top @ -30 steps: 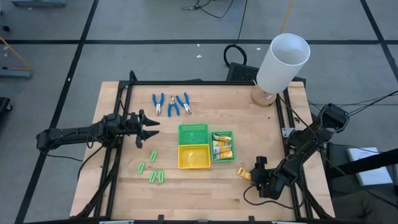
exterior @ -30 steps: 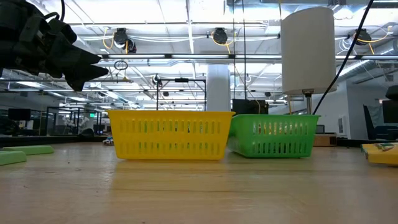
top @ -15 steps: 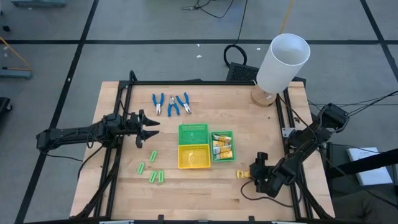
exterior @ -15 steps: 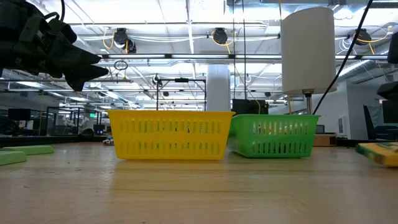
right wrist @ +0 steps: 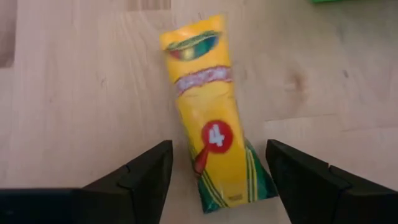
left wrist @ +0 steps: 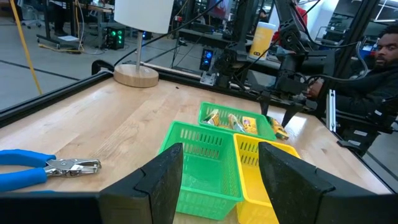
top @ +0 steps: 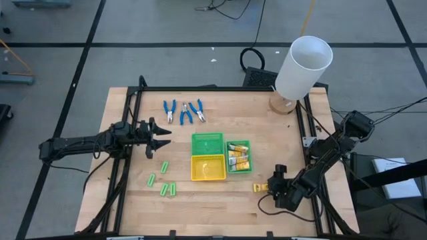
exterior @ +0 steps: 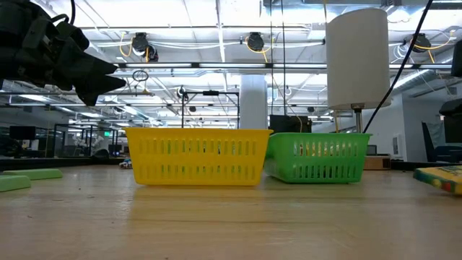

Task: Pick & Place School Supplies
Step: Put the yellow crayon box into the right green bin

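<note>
A yellow-orange packet (right wrist: 208,106) lies flat on the table near the right front (top: 259,188). My right gripper (top: 268,189) is open and slants down over it, a finger on either side of its near end, not touching. Several more packets (top: 238,157) lie in the small green tray (top: 248,143). Three blue-handled pliers (top: 182,111) lie at the far side. Several light-green sticks (top: 163,181) lie at the near left. My left gripper (top: 162,137) waits open, held level above the table's left part.
A green tray (top: 207,143) and a yellow tray (top: 207,168) stand mid-table beside the packet tray. A big white cylinder (top: 303,67) on a wooden base (top: 283,105) stands at the far right corner. Bare wood lies around the loose packet. A person (left wrist: 379,56) sits beyond the table.
My right gripper has shifted a little sideways over the loose packet. It is still open.
</note>
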Robot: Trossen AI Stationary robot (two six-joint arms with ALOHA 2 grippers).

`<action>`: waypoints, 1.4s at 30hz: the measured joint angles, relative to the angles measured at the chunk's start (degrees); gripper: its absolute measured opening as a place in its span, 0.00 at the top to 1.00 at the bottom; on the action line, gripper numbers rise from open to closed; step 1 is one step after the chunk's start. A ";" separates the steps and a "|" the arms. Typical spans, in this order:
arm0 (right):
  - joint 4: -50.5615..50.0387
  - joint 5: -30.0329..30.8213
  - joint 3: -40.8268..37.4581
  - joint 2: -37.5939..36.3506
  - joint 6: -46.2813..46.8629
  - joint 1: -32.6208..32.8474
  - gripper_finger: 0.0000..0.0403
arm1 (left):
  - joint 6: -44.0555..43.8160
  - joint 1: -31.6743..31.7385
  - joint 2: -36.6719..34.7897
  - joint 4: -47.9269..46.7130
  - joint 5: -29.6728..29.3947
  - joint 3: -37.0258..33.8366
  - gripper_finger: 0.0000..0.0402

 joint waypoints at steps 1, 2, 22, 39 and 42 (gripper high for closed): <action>-0.18 0.00 0.00 0.00 0.00 0.00 0.39 | 0.00 0.00 0.00 0.00 -0.02 0.00 0.47; -0.30 -0.01 0.00 0.00 0.00 0.02 0.39 | -0.01 0.00 0.00 0.00 -0.02 -0.01 0.47; 9.05 0.20 -5.88 -0.17 -0.01 0.06 0.47 | -0.01 0.00 0.02 0.00 0.00 0.00 0.47; 9.33 -0.61 -5.99 -0.04 -1.23 -0.01 0.50 | -0.01 0.00 0.02 0.00 0.00 0.00 0.47; 9.42 -0.65 -6.03 -0.02 -1.32 -0.01 0.52 | -0.01 0.00 0.02 0.00 0.00 0.00 0.47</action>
